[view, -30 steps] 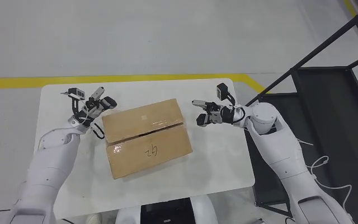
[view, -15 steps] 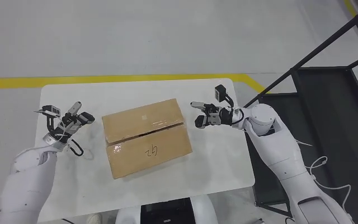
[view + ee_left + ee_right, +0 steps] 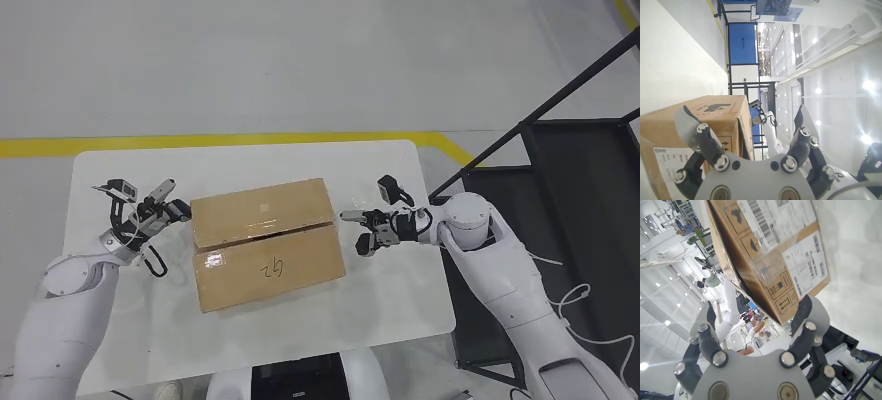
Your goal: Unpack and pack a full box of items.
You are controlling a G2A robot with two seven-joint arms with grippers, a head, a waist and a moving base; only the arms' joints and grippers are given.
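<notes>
A closed brown cardboard box (image 3: 265, 243) with its top flaps down sits in the middle of the white table (image 3: 390, 300). My left gripper (image 3: 166, 204) is open just off the box's left end, level with its upper edge; its own view shows the box (image 3: 719, 117) close in front of the left gripper (image 3: 742, 121). My right gripper (image 3: 356, 229) is open at the box's right end. In the right wrist view the labelled box end (image 3: 783, 256) is right before the right gripper (image 3: 757, 311), one finger near the bottom corner. Neither holds anything.
A dark metal frame and rack (image 3: 560, 150) stand off the table's right edge. A yellow floor line (image 3: 230, 143) runs behind the table. Bare table surface lies in front of and behind the box.
The left gripper swung out to the left, then came back in beside the box's left end. The right gripper dropped lower along the right end. The box has turned slightly.
</notes>
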